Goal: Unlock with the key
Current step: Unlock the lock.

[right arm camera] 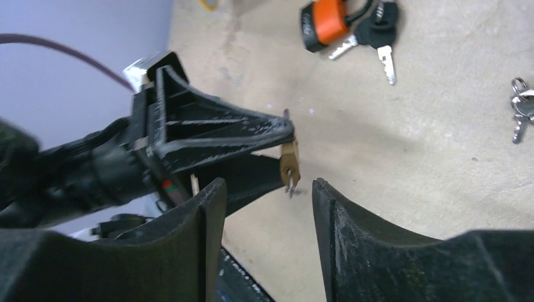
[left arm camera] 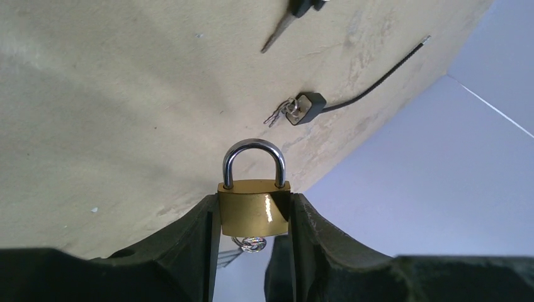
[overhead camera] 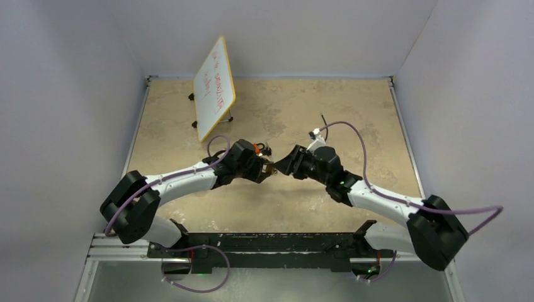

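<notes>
I see my left gripper (overhead camera: 269, 168) clamped on the brass padlock (left arm camera: 254, 214), held above the table (overhead camera: 315, 207) near its middle, shackle (left arm camera: 254, 157) closed, a silver key ring (left arm camera: 250, 244) at its base. My right gripper (right arm camera: 265, 184) faces it, fingers apart, gripping nothing.

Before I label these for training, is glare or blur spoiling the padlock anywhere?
Left wrist: padlock sharp, a white glare streak on its brass body. Right wrist: padlock edge-on, slightly soft; near fingers blurred. Top external: padlock too small to read.
</notes>
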Action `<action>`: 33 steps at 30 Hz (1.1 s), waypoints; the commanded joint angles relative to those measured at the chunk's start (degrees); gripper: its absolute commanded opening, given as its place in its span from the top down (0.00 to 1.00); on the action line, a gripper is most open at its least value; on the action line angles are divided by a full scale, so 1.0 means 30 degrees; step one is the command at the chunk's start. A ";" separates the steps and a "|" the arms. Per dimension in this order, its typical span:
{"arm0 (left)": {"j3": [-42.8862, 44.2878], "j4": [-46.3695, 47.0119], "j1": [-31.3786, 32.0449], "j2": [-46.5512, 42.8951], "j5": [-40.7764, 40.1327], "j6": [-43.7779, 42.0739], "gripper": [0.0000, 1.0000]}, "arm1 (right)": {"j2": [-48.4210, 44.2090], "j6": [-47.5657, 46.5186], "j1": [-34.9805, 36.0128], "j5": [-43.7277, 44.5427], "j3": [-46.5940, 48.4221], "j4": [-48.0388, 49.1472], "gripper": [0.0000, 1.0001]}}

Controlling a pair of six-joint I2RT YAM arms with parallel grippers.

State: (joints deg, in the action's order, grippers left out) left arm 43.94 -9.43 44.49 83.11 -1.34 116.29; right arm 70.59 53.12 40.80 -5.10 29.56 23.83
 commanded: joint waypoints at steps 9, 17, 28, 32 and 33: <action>0.3405 -0.3296 -0.0437 -0.2381 -0.4692 -0.8505 0.91 | -0.2523 -0.1669 -0.0556 -0.3587 -0.0178 -0.0384 0.51; 0.4456 -0.3472 -0.0395 -0.3362 -0.5772 -1.3340 0.91 | -0.0927 -0.2185 -0.0554 -0.4722 0.2696 -0.0499 0.61; 0.3900 -0.2070 -0.0414 -0.4699 -0.6320 -1.5499 0.91 | 0.0301 -0.2888 -0.0562 -0.5152 0.3890 0.0600 0.61; 0.3766 -0.1774 -0.0410 -0.4793 -0.6126 -1.5618 0.91 | 0.0710 -0.2854 -0.0561 -0.5257 0.4212 0.1244 0.61; 0.3767 -0.1712 -0.0389 -0.4797 -0.6090 -1.5659 0.91 | 0.0781 -0.2825 -0.0547 -0.5233 0.4235 0.1465 0.61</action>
State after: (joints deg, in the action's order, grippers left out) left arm 55.16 -18.61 43.51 70.63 -18.83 71.46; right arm 72.62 45.91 39.31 -19.44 39.35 24.01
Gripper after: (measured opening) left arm 0.402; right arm 0.394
